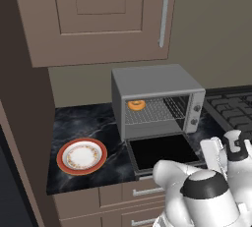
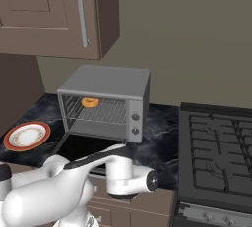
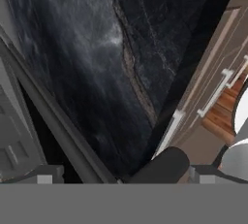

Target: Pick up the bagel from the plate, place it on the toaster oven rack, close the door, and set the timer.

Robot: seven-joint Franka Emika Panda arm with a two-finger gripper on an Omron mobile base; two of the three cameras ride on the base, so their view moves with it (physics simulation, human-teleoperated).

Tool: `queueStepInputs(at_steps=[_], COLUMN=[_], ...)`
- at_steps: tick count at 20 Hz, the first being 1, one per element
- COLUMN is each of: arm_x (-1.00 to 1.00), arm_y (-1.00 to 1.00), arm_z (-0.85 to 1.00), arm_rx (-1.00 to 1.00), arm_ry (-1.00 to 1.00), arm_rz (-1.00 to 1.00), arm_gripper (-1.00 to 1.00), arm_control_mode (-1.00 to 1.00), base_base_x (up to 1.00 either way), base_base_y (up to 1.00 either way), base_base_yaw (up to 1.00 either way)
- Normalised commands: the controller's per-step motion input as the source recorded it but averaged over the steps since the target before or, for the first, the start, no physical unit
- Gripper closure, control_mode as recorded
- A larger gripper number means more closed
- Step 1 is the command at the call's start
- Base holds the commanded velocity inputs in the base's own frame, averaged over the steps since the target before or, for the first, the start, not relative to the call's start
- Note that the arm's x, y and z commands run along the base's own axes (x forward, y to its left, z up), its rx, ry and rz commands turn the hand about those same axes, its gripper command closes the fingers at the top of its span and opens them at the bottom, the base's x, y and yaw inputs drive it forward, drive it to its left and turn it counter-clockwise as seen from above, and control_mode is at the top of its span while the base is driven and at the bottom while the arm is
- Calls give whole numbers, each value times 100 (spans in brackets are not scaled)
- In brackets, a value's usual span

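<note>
Near the middle of the left base view, the toaster oven [image 1: 157, 100] is standing on the dark marbled bench [image 1: 91, 123], and the bagel [image 1: 136, 105] is already lying on the toaster oven rack [image 1: 155, 112], at its left rear part. The door [image 1: 165, 151] is hanging open, lying flat toward the front edge of the bench, its dark glass facing upward. The plate [image 1: 81, 156] is sitting at the lower left of that view, with nothing on it. The claw [image 3: 116, 177] is pointing sideways, to the left across the bench, just beside the open door; in the hand view its two dark tips are standing wide apart and are pinching nothing. The door's long axis is running left to right across the front of the oven, so I judge the coming move is asking the claw to go under the front edge and lift it toward the cavity. The oven body is smooth grey metal, the rack is a grid of thin silver wires, the bagel is a small golden ring, and the bench is glossy with pale veins.
</note>
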Motion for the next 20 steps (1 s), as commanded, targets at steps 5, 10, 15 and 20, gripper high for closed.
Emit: queueStepInputs(at_steps=[5, 10, 15, 20], arm_x=[57, 50, 40, 68], arm_y=[23, 14, 11, 25], arm_z=[19, 53, 70, 52], arm_rx=[3, 6, 8, 7], arm_ry=[-3, -5, -4, -5], arm_rz=[-8, -4, -3, -2], arm_gripper=[-100, -100, -100, -100], arm_control_mode=[-100, -100, -100, -100], base_base_x=[0, 0, 0, 0], base_base_y=[0, 0, 0, 0], base_base_yaw=[0, 0, 0, 0])
